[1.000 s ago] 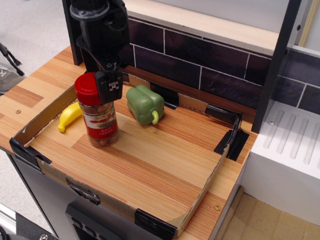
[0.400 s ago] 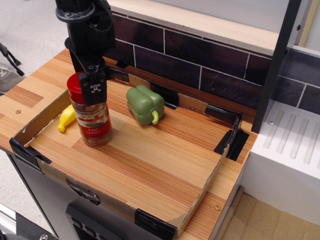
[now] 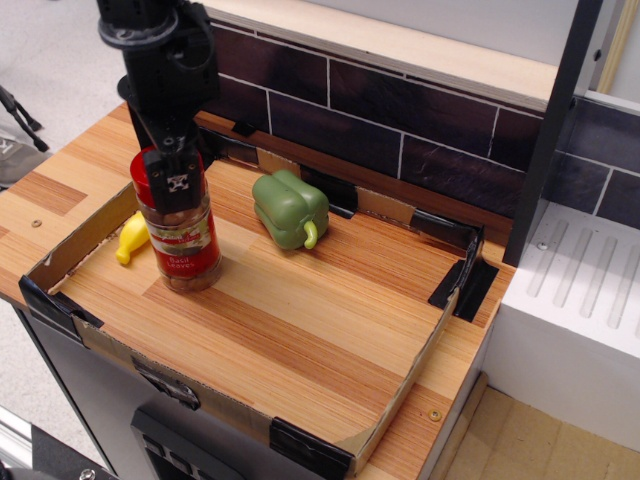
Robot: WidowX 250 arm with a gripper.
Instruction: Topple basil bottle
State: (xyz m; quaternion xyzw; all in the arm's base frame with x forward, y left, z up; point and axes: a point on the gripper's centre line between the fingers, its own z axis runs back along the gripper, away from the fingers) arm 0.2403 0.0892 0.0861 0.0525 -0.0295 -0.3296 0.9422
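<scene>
The basil bottle (image 3: 186,243) stands at the left of the wooden tray (image 3: 300,310). It is a clear jar with a red lid (image 3: 142,170) and a red-and-white label, and it leans slightly to the left. My black gripper (image 3: 174,183) comes down from above and rests against the front right of the lid. Its fingers are nearly wide open and hide part of the lid. The jar's base is still on the tray.
A green pepper (image 3: 289,208) lies right of the bottle. A yellow banana (image 3: 133,238) lies just left of it, by the tray's cardboard left wall (image 3: 75,245). A dark tiled wall (image 3: 400,120) runs behind, and a white rack (image 3: 590,290) is at the right.
My gripper has moved left, taking the bottle with it. The bottle has slid toward the banana and its top now leans left.
</scene>
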